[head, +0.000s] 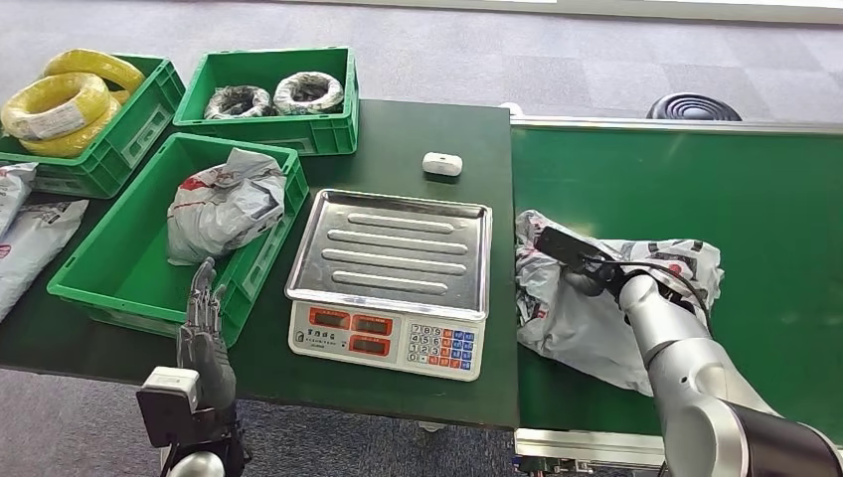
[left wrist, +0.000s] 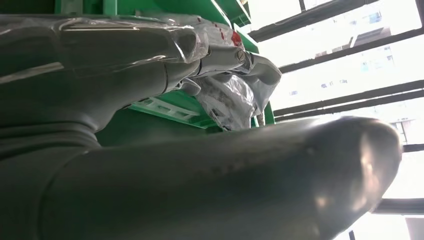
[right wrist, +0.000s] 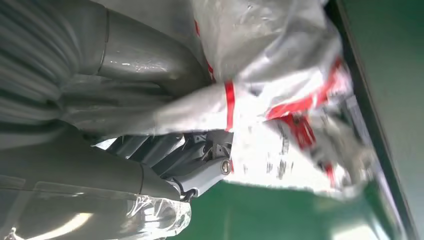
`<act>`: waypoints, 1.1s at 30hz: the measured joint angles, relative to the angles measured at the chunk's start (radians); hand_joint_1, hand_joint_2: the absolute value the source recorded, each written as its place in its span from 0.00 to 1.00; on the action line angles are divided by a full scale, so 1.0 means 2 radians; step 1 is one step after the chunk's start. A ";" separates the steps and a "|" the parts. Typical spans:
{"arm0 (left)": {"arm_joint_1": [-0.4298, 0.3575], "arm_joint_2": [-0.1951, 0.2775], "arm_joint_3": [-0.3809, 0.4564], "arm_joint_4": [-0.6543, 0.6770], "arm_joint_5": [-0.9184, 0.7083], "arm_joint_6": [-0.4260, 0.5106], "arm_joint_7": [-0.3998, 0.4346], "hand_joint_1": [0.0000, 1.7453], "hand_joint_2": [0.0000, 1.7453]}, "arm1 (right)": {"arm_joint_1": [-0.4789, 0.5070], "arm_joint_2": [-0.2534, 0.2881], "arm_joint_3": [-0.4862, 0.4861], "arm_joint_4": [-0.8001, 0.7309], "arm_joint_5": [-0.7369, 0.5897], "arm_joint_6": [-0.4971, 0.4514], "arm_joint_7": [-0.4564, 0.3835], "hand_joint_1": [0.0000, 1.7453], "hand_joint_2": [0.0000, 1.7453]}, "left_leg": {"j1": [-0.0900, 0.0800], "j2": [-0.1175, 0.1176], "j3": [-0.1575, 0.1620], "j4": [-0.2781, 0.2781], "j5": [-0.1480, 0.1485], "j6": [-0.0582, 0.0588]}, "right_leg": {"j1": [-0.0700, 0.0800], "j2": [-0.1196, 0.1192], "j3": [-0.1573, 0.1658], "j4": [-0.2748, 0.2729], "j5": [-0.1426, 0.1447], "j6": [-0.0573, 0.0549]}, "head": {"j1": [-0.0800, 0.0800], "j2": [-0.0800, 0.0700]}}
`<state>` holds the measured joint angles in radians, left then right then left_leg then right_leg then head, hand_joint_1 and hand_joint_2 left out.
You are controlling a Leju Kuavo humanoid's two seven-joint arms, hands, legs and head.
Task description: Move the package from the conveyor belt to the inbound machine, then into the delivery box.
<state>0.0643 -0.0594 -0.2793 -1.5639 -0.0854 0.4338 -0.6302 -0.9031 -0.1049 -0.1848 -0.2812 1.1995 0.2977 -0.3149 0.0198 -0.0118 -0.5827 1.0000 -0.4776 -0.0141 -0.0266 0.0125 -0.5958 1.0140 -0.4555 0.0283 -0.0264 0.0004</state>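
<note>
A crumpled grey-and-white package [head: 587,323] with red print lies on the green conveyor belt [head: 696,179], near its left edge. My right hand [head: 584,264] is on top of it and grips its plastic; up close the package [right wrist: 280,60] sits between the thumb and fingers [right wrist: 200,170]. The inbound machine, a steel-topped scale [head: 398,248], stands bare just left of the belt. The green delivery box [head: 109,268] holds another grey package [head: 224,204]. My left hand [head: 204,318] is upright and open at the box's front wall, holding nothing.
A small white device [head: 442,164] lies behind the scale. Two green crates at the back hold yellow coils [head: 70,104] and dark coils [head: 273,94]. More grey bags [head: 30,238] lie at the far left. A dark round object [head: 693,106] sits beyond the belt.
</note>
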 joint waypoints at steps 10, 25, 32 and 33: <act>0.025 0.000 0.005 -0.031 -0.002 0.012 0.000 0.00 0.00 | -0.031 -0.001 -0.002 -0.019 -0.045 -0.097 -0.025 1.00 1.00 | 0.000 0.000 0.000 0.000 0.000 0.000 | 0.000 0.000 0.000 0.000 0.000 0.000 | 0.000 0.000; 0.033 -0.023 -0.001 -0.043 -0.017 0.032 0.008 0.00 0.00 | 0.001 0.032 0.076 -0.360 -0.062 -0.483 0.084 1.00 1.00 | 0.000 0.001 0.000 0.000 0.000 0.000 | 0.000 0.000 0.000 0.000 0.000 0.000 | 0.000 0.000; -0.004 -0.036 -0.007 -0.013 -0.004 0.012 0.013 0.00 0.00 | -0.011 0.106 0.177 -0.324 -0.023 -0.399 0.072 1.00 1.00 | 0.000 0.001 0.001 0.000 0.000 0.000 | 0.000 0.001 0.000 0.001 0.000 0.000 | 0.000 0.000; -0.010 -0.037 -0.008 -0.005 0.000 0.010 0.012 0.00 0.00 | -0.017 0.120 0.192 -0.305 -0.023 -0.390 0.067 1.00 1.00 | 0.000 0.001 0.001 0.000 0.000 -0.001 | 0.000 0.001 0.000 0.001 0.000 0.000 | 0.000 0.000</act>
<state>0.0439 -0.1339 -0.2950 -1.5737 -0.0854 0.4544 -0.6059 -0.9362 0.1348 0.1999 -0.8902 1.1535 -0.4817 -0.1803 0.0207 -0.0096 -0.5800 0.9990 -0.4766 -0.0152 -0.0256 0.0149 -0.5957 1.0167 -0.4557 0.0274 -0.0267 0.0004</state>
